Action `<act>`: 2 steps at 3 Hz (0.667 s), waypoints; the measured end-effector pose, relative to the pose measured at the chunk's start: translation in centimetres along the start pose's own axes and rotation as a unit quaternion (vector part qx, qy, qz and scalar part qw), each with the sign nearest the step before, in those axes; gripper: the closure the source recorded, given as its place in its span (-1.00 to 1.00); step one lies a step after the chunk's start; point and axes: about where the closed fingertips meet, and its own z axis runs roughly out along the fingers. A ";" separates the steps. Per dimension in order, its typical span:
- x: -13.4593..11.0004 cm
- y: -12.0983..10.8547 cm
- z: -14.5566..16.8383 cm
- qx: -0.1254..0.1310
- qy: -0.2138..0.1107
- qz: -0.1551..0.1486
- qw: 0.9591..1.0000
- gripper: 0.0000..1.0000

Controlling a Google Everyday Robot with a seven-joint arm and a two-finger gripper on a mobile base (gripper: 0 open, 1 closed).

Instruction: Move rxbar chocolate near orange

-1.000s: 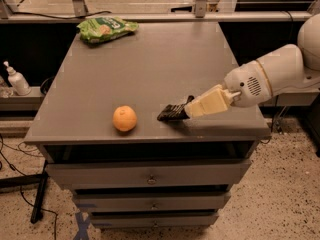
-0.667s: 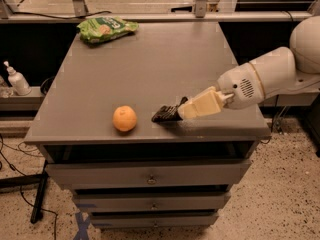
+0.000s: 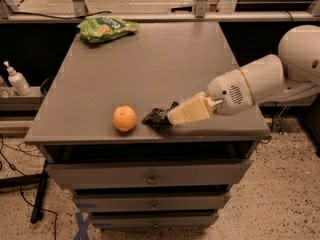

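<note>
nearest the camera the drawer fronts (image 3: pixel 150 176) of the grey cabinet are seen, the lowest seen whole above the bottom of the frame. just behind the front edge of the cabinet top (image 3: pixel 150 64) the orange (image 3: pixel 124 118) is found on the left, with the rxbar chocolate (image 3: pixel 155 117) just beside it on the right and a narrow gap left between the two. the bar is clamped at its right end by the gripper (image 3: pixel 169 115), whose cream fingers are closed narrowly on the black wrapper. compared with a second ago, bar and gripper have been carried leftward along the front edge and the gap to the orange has been cut to a sliver, while the orange itself has not been shifted. the move is therefore judged almost done, with only the setting down and the letting go left. whether the bar rests on the surface or is held just off it cannot be made out, its lettering cannot be read, and its right end is covered by the fingers. further right, the white arm (image 3: pixel 260 81) is cut off by the frame edge. at the far left corner of the top a green snack bag (image 3: pixel 106 28) lies well apart from the rest. beyond the cabinet's left side a white pump bottle (image 3: pixel 15 79) is seen on a low ledge
</note>
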 end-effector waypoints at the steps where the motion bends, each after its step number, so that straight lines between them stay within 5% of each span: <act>1: 0.3 0.5 0.5 0.001 0.000 0.005 1.000 0.63; 2: 0.3 0.4 0.3 0.008 0.005 0.003 1.000 0.16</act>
